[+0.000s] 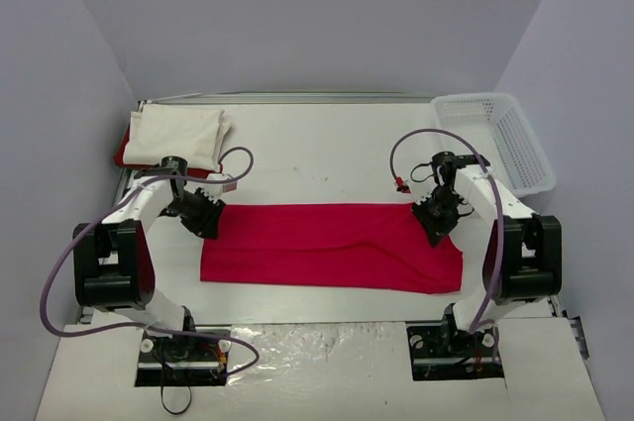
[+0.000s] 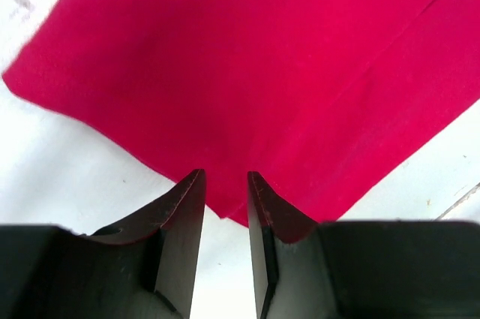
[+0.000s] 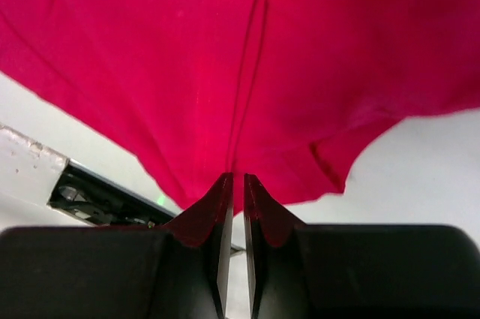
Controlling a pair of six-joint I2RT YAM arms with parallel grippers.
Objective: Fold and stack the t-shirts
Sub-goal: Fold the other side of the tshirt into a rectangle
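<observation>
A bright red t-shirt [image 1: 327,248] lies folded into a long band across the middle of the table. My left gripper [image 1: 205,215] sits at its far left corner. In the left wrist view that gripper [image 2: 225,174] is open by a narrow gap, and the corner of the red t-shirt [image 2: 262,71] lies on the table just at its tips, unclamped. My right gripper [image 1: 436,220] is at the far right corner. In the right wrist view it [image 3: 235,176] is shut on the edge of the red t-shirt [image 3: 247,56], whose fold line runs straight into the tips.
At the far left a folded white t-shirt [image 1: 178,136] rests on a folded red one [image 1: 123,152]. A white lattice basket [image 1: 515,144] stands at the far right. A dark table rail [image 3: 82,191] shows under the lifted cloth in the right wrist view.
</observation>
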